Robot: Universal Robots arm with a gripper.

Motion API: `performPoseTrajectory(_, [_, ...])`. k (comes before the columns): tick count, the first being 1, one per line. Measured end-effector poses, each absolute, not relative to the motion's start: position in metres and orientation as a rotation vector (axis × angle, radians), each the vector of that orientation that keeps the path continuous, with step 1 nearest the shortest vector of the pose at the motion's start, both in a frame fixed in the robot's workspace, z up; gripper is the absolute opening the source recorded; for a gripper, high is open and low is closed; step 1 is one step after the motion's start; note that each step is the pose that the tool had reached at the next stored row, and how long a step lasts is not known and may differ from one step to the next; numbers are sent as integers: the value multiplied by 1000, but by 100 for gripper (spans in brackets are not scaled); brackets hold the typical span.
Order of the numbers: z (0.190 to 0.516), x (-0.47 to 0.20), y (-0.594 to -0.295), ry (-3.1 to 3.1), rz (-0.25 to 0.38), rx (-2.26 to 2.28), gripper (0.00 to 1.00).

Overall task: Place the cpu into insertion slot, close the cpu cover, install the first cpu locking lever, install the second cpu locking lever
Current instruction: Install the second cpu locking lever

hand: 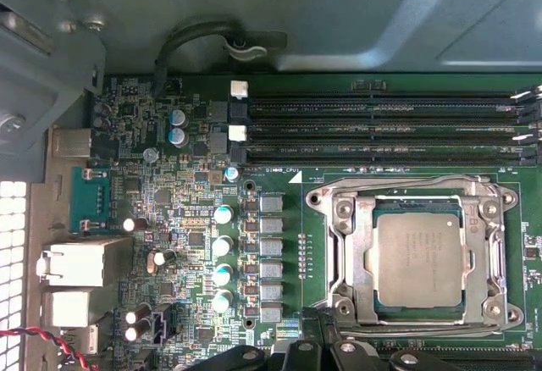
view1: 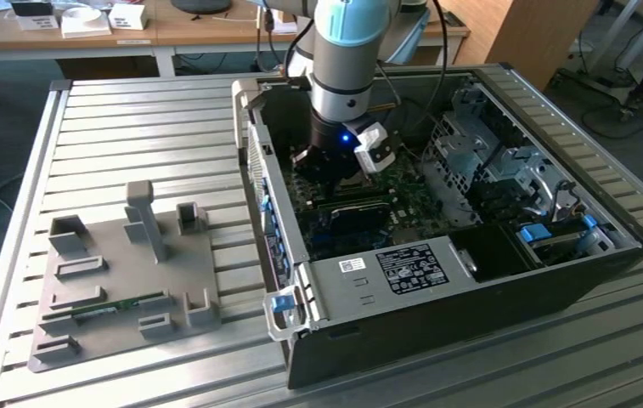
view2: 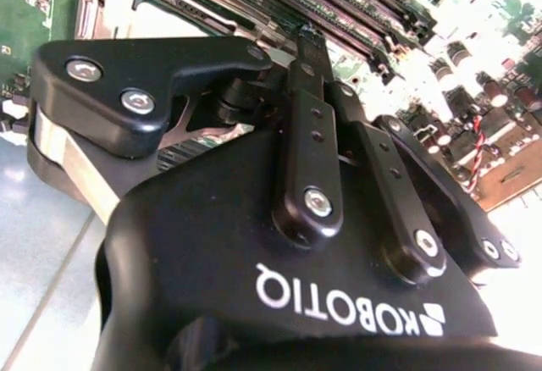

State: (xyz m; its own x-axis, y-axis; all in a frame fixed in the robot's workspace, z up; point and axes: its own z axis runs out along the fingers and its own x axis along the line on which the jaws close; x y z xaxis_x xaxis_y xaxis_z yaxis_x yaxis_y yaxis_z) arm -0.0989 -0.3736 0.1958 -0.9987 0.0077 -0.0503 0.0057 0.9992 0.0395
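In the first wrist view the cpu (hand: 421,259) lies flat in the insertion slot (hand: 342,211) on the green motherboard (hand: 186,218), its silvery top showing. The cpu cover (hand: 356,257) lies down around it as a silver frame. Thin wire levers run along the frame's edges; I cannot tell whether they are latched. My gripper (hand: 322,352) hovers just beside the socket, shut with nothing in it. In the second wrist view the gripper (view2: 309,45) points down at the board. The exterior view shows the gripper (view1: 333,166) low inside the open computer case (view1: 446,272).
Long black memory slots (hand: 381,130) run beside the socket. The case walls and a drive cage (view1: 491,153) hem the arm in. A grey fixture plate (view1: 117,280) on the slatted table holds a green memory stick (view1: 106,308).
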Motion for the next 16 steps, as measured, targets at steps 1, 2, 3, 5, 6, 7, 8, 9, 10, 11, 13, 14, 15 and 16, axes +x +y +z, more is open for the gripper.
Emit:
performPoseTrajectory(1, [196,-99,-374,3091,61,11,11])
performPoseTrajectory(2, [195,-99,-374,3091,61,11,11])
performPoseTrajectory(3, [195,-99,-373,3091,61,11,11])
performPoseTrajectory(5, [195,-99,-373,3091,61,10,11])
performPoseTrajectory(6, [195,-99,-373,3090,61,10,11])
performPoseTrajectory(7, [196,-99,-373,3090,62,10,11])
performPoseTrajectory(8, [198,-99,-373,3090,62,11,11])
performPoseTrajectory(9, [200,-99,-373,3090,62,11,11])
performPoseTrajectory(10, [202,-99,-373,3090,61,10,11])
performPoseTrajectory(11, [204,-99,-373,3090,61,11,11])
performPoseTrajectory(13, [208,-99,-373,3090,61,11,11])
performPoseTrajectory(14, [211,-99,-373,3090,61,11,11])
performPoseTrajectory(15, [213,-99,-373,3090,61,11,11])
performPoseTrajectory(16, [215,-99,-373,3090,61,11,11])
